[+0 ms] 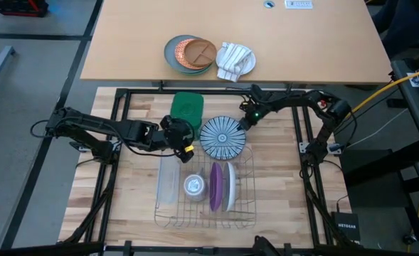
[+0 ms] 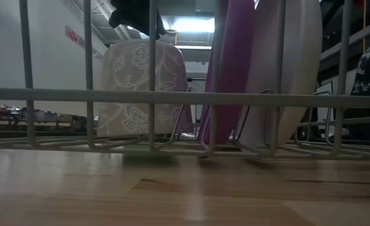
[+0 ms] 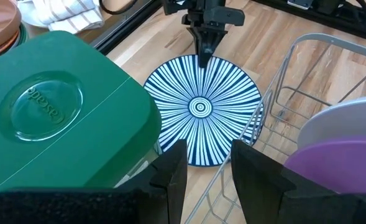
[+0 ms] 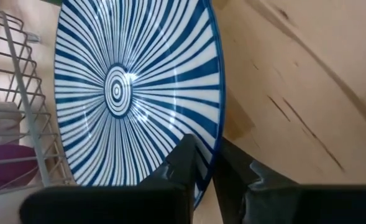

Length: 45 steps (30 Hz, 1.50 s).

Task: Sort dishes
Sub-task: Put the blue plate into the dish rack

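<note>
The striped plate lies face up by the far end of the wire rack, its near edge under the rack's far rim. My right gripper is shut on its far right rim. My left gripper is open just left of the plate, next to the green container, and touches nothing that I can see. The purple plate and the plain white plate stand on edge side by side in the rack, and both show in the low view, purple plate and white plate. My right gripper pinches the striped plate's rim between its two fingers, one finger on the striped upper face and the other outside the edge. It comes from the table's far right, slanting down. The opposite edge is down by the table.
A floral cup and a clear container sit in the rack's left part. On the far table are a grey plate with an orange-brown divided plate and a white plate with a checked cloth. Bare wood lies right of the rack.
</note>
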Each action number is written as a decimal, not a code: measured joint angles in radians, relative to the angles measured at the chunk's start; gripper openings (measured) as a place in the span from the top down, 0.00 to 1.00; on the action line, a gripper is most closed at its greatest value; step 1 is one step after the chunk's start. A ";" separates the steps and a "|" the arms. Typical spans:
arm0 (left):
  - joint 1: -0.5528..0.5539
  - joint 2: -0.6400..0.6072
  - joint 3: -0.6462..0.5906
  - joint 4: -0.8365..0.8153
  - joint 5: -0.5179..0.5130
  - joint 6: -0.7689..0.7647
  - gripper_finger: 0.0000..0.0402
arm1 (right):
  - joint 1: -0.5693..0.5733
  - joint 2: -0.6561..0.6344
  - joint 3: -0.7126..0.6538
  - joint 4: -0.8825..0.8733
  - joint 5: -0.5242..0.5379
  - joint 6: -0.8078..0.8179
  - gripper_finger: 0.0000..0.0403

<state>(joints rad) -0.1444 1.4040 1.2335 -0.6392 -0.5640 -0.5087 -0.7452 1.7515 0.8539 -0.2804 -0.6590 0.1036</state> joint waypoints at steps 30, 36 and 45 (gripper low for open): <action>0.000 0.000 0.000 0.000 0.000 0.022 0.72 | -0.001 0.000 0.442 -0.524 0.165 -0.116 0.97; 0.000 0.001 0.000 0.001 0.000 0.086 0.72 | -0.001 0.000 0.541 -0.623 0.223 -0.136 0.97; 0.002 0.002 0.000 0.007 -0.001 0.145 0.72 | -0.001 0.000 0.685 -0.746 0.238 -0.140 0.97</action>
<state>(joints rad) -0.1421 1.4055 1.2335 -0.6320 -0.5648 -0.3637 -0.7464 1.7515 1.5393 -1.0266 -0.4208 -0.0364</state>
